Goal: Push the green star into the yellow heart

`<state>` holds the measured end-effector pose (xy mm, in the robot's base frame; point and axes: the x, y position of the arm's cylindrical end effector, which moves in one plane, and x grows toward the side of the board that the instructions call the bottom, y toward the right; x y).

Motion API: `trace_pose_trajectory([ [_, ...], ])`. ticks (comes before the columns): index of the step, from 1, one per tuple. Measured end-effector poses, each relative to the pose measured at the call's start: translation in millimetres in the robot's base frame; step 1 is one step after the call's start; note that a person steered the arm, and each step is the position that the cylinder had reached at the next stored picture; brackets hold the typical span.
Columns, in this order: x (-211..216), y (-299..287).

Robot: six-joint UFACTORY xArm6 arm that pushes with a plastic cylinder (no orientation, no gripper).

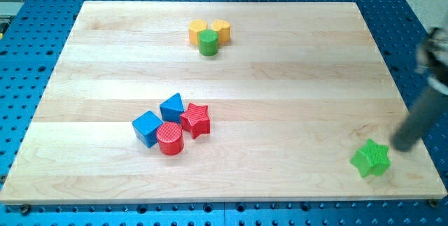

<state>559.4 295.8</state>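
Observation:
The green star (pixel 370 159) lies near the view's bottom right corner of the wooden board. My tip (pixel 400 146) is just to the right of the star and slightly above it in the view, close to it but with a small gap. The rod rises blurred toward the view's right edge. The yellow heart (pixel 198 30) sits near the view's top centre, touching a green cylinder (pixel 208 43) and a yellow hexagonal block (pixel 221 29).
A cluster sits left of centre: a blue cube (pixel 148 128), a blue triangular block (pixel 172 106), a red cylinder (pixel 169 138) and a red star (pixel 196 119). The wooden board (pixel 280 93) lies on a blue perforated table.

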Motion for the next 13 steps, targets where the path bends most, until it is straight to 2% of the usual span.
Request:
trace_pose_trajectory([
  [1,35.8,-7.7],
  [3,2.0,-86.6],
  [4,34.5,-85.2],
  [6,51.9,-137.0],
  [8,-31.2,-166.0],
  [9,-9.3,-167.8],
  [10,41.4,-155.8],
  [11,41.4,-214.8],
  [12,-13.0,-215.5],
  [13,-39.3,-213.4],
])
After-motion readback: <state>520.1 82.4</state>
